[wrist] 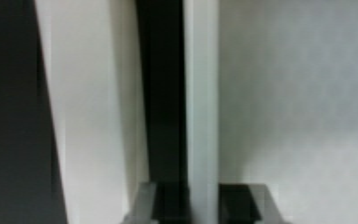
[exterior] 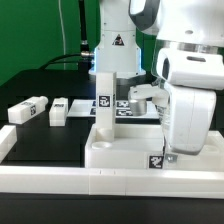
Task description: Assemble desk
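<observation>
The white tabletop [exterior: 120,152] lies at the front with its rim up. One white leg [exterior: 104,98] stands upright in its socket toward the exterior view's left. My gripper is low at the middle of the tabletop's front rim, hidden there behind the arm's white wrist [exterior: 190,100]. In the wrist view my gripper [wrist: 201,205] has its dark fingertips [wrist: 158,205] pressed on both sides of a thin white upright edge [wrist: 199,100]. That edge looks like the tabletop's raised rim. The view is blurred.
Two loose white legs [exterior: 28,108] [exterior: 60,111] lie on the black table at the exterior view's left. The marker board [exterior: 125,106] lies by the robot's base. A white border rail [exterior: 60,182] runs along the front.
</observation>
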